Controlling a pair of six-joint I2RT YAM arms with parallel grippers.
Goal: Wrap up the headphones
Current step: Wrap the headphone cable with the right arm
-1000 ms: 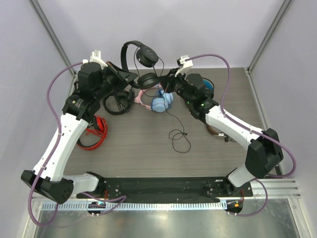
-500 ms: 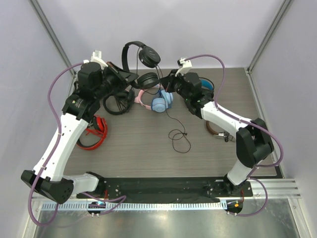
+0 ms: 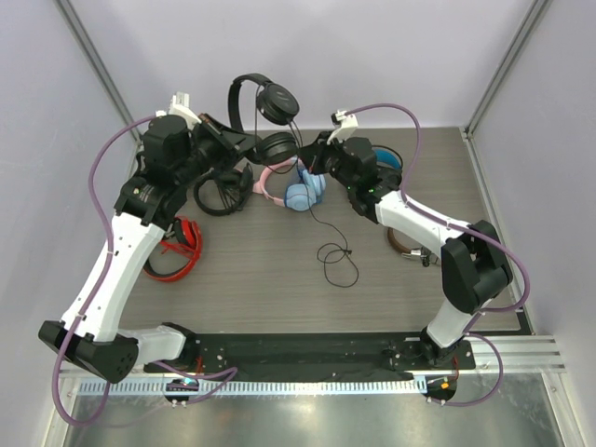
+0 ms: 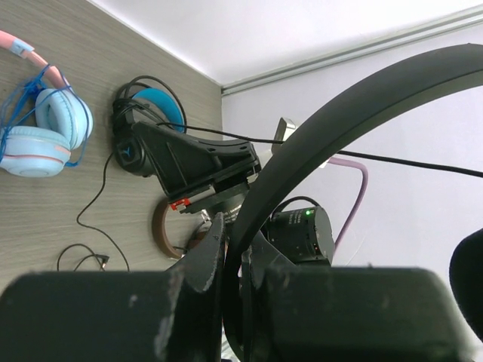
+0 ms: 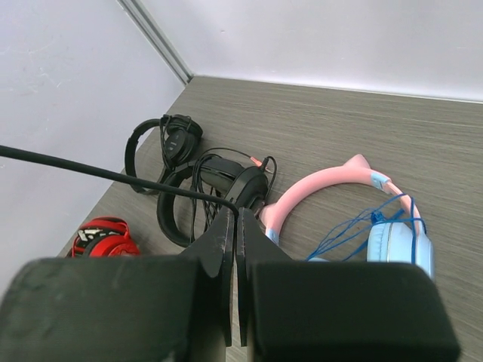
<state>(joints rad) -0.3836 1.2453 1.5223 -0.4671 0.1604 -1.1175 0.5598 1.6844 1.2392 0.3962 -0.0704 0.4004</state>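
The headphones (image 3: 265, 110) are hanging in the air over the back of the table (image 3: 242, 279), above the other pairs. The left gripper (image 4: 238, 243) is clamping their thin headband, jaws closed tight on it. The right gripper (image 5: 233, 219) is pinching the cable (image 5: 90, 170) between shut fingers, near the lower earcup. Wrapping is barely starting. A turn seems to be lying round the cups, though the overhead view is too small to be sure, and most of the cable is trailing down to a loose tangle on the wood. The overhead camera is showing that slack. The right wrist camera is showing the taut stretch, plus the pink-and-blue, red and two black pairs beneath.
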